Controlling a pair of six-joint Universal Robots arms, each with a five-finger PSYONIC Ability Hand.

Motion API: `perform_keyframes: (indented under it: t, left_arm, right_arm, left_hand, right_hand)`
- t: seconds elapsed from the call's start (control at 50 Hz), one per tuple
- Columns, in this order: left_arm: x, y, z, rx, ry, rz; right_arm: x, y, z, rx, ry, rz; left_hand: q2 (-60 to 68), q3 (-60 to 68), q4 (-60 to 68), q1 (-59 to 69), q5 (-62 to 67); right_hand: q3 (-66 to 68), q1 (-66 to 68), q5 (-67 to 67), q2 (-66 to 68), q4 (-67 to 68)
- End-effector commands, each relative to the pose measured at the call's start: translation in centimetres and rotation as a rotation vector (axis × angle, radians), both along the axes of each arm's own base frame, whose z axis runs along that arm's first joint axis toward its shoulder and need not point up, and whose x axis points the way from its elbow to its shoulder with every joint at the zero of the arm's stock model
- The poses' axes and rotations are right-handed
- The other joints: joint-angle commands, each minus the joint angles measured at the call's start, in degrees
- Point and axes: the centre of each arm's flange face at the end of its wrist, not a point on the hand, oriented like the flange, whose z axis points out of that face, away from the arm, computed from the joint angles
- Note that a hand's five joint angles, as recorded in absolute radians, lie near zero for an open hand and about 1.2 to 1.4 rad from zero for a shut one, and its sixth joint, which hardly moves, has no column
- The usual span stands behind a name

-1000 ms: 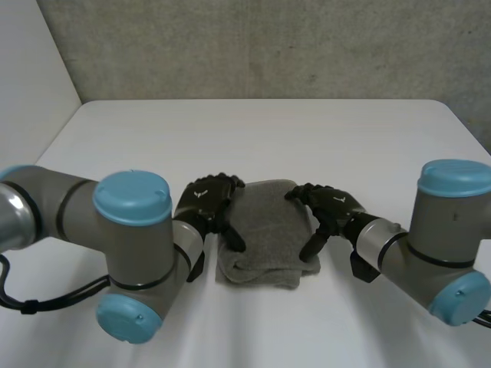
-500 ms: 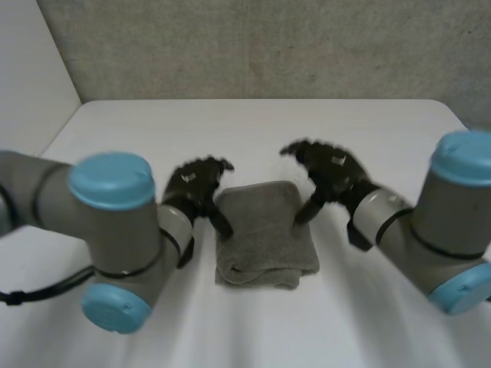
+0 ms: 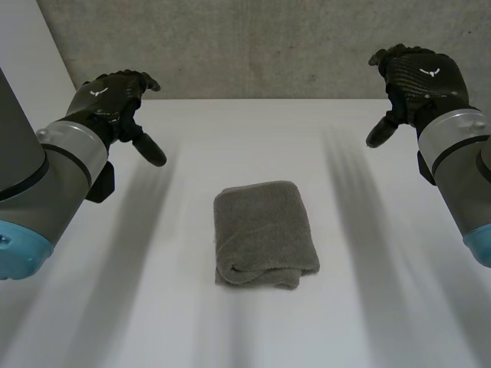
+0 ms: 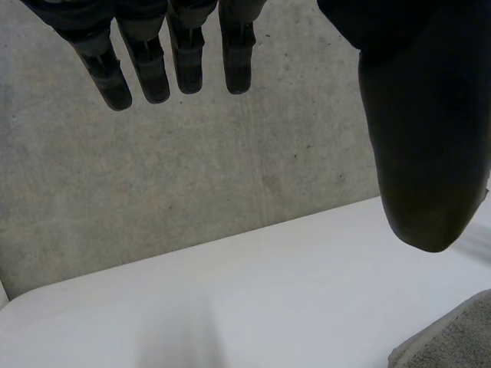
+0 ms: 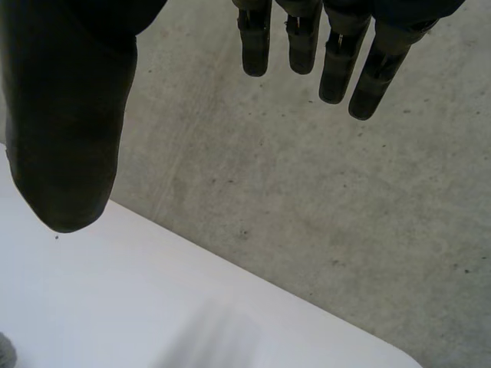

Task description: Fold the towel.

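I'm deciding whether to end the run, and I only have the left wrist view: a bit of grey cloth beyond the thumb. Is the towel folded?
Observer: Yes. In the head view the towel lies as a compact folded stack in the middle of the table, with layers showing at its near edge.
Operator: Is the right robot hand on it?
Observer: No. The right robot hand hangs high above the table's far right, fingers relaxed, holding nothing.
Operator: And where is mine relative to the towel?
Observer: The left robot hand hangs above the far left, well apart from the towel.
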Motion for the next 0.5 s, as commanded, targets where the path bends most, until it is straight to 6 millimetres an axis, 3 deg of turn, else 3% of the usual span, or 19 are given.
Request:
perform_keyframes:
  t: [0.02,0.5]
  left_arm:
    - [-0.1,0.0,0.0,-0.001,0.001,-0.004]
    - [0.2,0.3,0.8,-0.024,0.010,-0.004]
  right_arm:
    - [-0.3,-0.1,-0.4,0.031,0.005,0.023]
    - [-1.5,-0.3,0.7,0.008,-0.007,-0.009]
  left_hand:
    - [-3.5,-2.9,-3.4,-5.2,-2.3]
    - [-3.3,-2.9,-3.4,-5.0,-2.1]
  right_hand:
    - [-2.4,-4.0,-3.5,-4.2,-4.4]
    - [-2.4,-4.0,-3.5,-4.2,-4.4]
